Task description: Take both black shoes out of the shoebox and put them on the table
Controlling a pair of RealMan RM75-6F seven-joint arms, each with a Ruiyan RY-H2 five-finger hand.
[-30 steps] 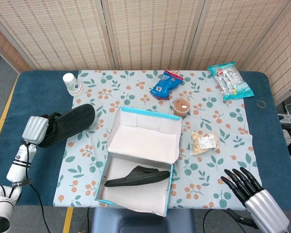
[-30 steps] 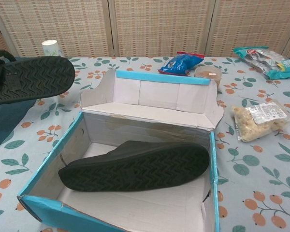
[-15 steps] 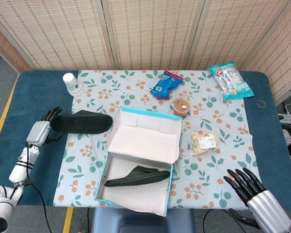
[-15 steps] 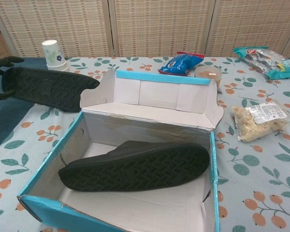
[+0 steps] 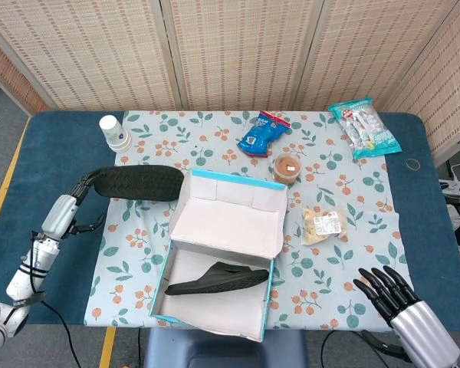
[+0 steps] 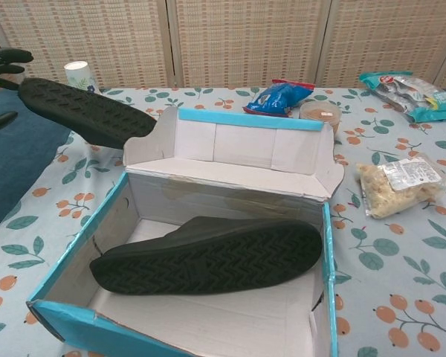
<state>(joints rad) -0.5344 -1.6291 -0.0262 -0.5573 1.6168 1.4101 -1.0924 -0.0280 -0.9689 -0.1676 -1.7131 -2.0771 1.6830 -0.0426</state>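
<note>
One black shoe [image 5: 218,279] on its side inside shoebox [image 5: 185,310], sole toward chest camera. Second shoe [image 5: 136,183] out of box, sole up, left of open lid [image 5: 228,222], toe near lid corner. Left hand [image 5: 70,205] at its heel, fingers around heel end, holding it. Right hand [image 5: 399,303] at near right table edge, fingers spread, holding nothing. Cup [image 5: 114,132] behind second shoe.

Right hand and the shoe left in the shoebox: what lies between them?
In the head view, the box's right wall and then bare floral tablecloth separate the right hand from the shoe in the box; nothing else lies there.
</note>
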